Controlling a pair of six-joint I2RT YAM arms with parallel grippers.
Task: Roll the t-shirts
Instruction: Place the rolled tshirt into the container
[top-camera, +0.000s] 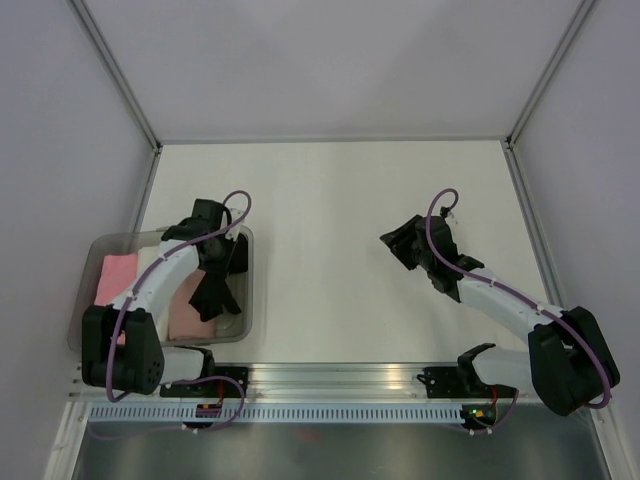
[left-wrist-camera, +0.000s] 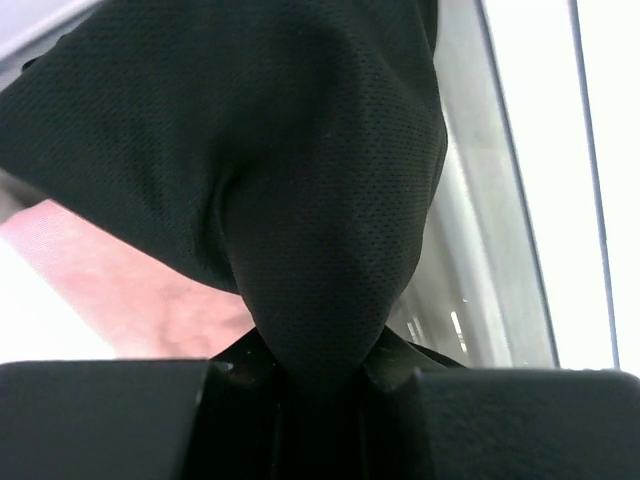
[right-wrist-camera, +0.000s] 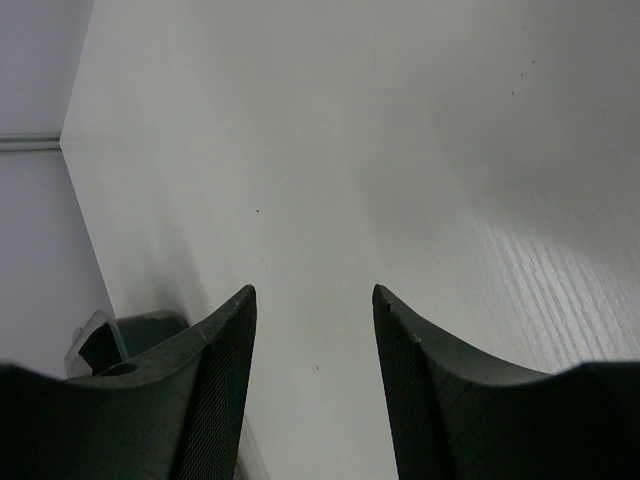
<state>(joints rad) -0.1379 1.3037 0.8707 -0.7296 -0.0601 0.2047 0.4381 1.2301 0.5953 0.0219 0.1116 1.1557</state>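
My left gripper (top-camera: 215, 270) is shut on the black t-shirt (top-camera: 214, 292), which hangs bunched from its jaws over the clear plastic tub (top-camera: 247, 290). In the left wrist view the black cloth (left-wrist-camera: 300, 170) hangs down the middle of the frame and is pinched between my fingers. A pink t-shirt (top-camera: 115, 275), a white one (top-camera: 148, 258) and a pale peach one (top-camera: 185, 318) lie in the tub. Peach cloth (left-wrist-camera: 130, 290) shows below the black shirt. My right gripper (top-camera: 392, 240) is open and empty above bare table; in the right wrist view (right-wrist-camera: 315, 300) nothing lies between its fingers.
The white table (top-camera: 330, 220) is walled by grey panels and aluminium posts (top-camera: 120, 75). The tub stands at the left near edge. A metal rail (top-camera: 330, 378) runs along the front by the arm bases.
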